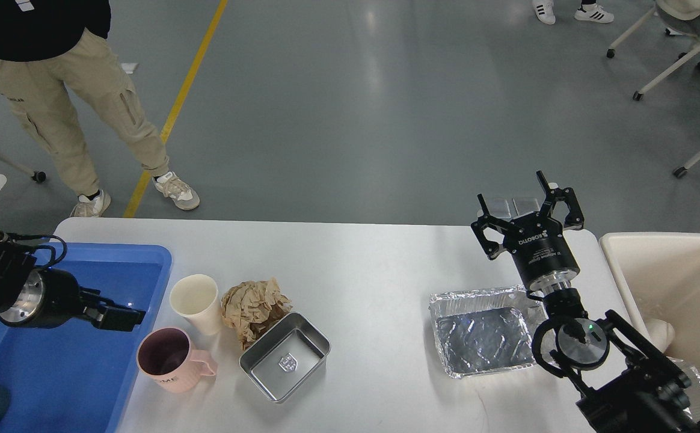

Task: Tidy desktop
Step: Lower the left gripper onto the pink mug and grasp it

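You can read "ROBOTIQ", upside down, on the body of the right gripper (527, 207) at the right of the frame. The pink mug (169, 359) at lower left carries raised letters on its side that look like "OME", the first part hidden. The square steel tray (285, 356) has a small shield emblem on its bottom, too small to read.

The desktop (374, 270) fills the lower half of the frame, its near edge cut off at the bottom. The blue tray (61, 361) lies on its left end, partly covered by the left arm and cut off at the lower left. A dark teal thing at the bottom left corner is mostly out of frame. The cream bin (675, 288) at the right edge is cut off too. Only the legs and dark top of the person (73, 102) at upper left show.

The right arm rises from the lower right corner, its gripper pointing up-frame over the table's far edge with fingers spread wide and nothing between them. It stands just above the foil tray (482, 337). The left gripper (118, 316) reaches in from the left over the blue tray, pointing right towards the paper cup (196, 302); it is dark and side-on, so you cannot tell its state. Crumpled brown paper (254, 307) sits between cup and steel tray.
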### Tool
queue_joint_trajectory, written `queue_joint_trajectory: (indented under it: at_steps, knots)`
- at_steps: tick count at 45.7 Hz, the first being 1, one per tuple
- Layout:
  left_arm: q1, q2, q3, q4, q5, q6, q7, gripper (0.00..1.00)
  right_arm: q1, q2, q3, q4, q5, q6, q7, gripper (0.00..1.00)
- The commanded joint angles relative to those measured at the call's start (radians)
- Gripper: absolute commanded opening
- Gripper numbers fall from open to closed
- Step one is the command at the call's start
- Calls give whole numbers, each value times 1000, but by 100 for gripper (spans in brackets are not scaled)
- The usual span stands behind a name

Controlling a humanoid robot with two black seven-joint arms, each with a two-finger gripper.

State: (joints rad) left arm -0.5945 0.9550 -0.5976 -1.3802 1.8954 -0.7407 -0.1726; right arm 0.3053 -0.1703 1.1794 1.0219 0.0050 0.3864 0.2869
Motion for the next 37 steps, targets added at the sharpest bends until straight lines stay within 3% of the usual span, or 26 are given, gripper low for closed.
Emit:
queue_joint_trajectory:
  at_steps: [1, 16, 37]
  knots:
    - [-37, -27, 51, 6, 1, 0, 7, 97, -6, 0, 2, 6, -2, 0, 0, 100]
    - [-36, -36, 99, 24, 34, 1, 7, 97, -6, 0, 2, 7, -2, 0, 0, 100]
    - [-39, -148, 119, 86, 88, 1, 1, 97, -14, -1, 2, 18, -2, 0, 0, 100]
